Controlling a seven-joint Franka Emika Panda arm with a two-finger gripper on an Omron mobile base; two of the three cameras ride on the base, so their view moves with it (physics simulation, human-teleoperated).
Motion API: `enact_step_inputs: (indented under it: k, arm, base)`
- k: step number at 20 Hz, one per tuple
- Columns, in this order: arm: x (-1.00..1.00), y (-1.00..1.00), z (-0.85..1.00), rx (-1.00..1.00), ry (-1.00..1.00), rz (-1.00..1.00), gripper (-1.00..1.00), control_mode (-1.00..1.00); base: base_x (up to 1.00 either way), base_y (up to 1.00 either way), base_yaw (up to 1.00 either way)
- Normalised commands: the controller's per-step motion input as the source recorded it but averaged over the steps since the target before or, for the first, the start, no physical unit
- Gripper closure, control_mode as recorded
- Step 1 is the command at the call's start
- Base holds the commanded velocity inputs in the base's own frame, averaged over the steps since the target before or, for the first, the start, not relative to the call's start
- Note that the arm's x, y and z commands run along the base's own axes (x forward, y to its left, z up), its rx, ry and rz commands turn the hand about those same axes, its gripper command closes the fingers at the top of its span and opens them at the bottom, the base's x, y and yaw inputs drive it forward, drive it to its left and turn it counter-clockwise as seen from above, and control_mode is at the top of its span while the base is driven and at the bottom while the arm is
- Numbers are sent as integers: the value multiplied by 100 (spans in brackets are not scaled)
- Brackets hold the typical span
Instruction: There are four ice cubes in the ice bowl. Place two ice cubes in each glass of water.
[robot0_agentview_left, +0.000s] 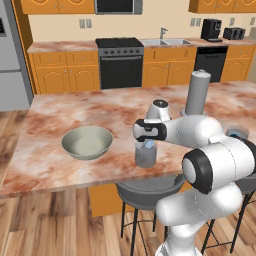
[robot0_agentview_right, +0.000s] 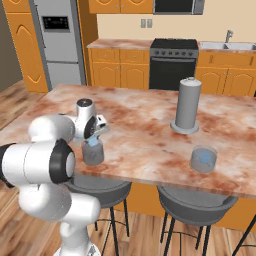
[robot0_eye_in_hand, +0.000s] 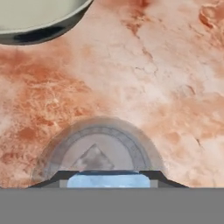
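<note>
My gripper (robot0_agentview_left: 148, 144) (robot0_agentview_right: 94, 137) (robot0_eye_in_hand: 108, 180) hangs just above one glass of water (robot0_agentview_left: 145, 157) (robot0_agentview_right: 93, 154) (robot0_eye_in_hand: 99, 146) near the counter's front edge. It is shut on a small light-blue ice cube (robot0_eye_in_hand: 108, 180) (robot0_agentview_left: 149, 145) (robot0_agentview_right: 92, 142), which sits between the finger tips right over the glass mouth. The pale grey-green ice bowl (robot0_agentview_left: 87, 142) (robot0_eye_in_hand: 39, 19) stands on the counter to the left of that glass. The other glass of water (robot0_agentview_right: 204, 159) (robot0_agentview_left: 237, 134) stands further right with bluish contents, partly hidden behind my arm in the left base view.
A tall grey cylinder with a domed top (robot0_agentview_left: 197, 92) (robot0_agentview_right: 187, 106) stands behind and between the two glasses. The marble counter (robot0_agentview_left: 60, 165) ends just in front of the glasses. Dark stools (robot0_agentview_right: 192, 205) sit below that edge.
</note>
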Motion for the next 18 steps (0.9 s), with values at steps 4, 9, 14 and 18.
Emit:
enact_step_inputs:
  k: [4,9,14,18]
  arm:
    - [30,0,-31,0,7,8,100,-100]
    - [31,0,-39,0,7,8,100,-100]
    - [25,0,-25,0,4,8,100,-100]
    - [-18,0,-20,0,0,7,100,-100]
  base:
    - [0,0,0]
    - [0,0,0]
    - [0,0,0]
    - [0,0,0]
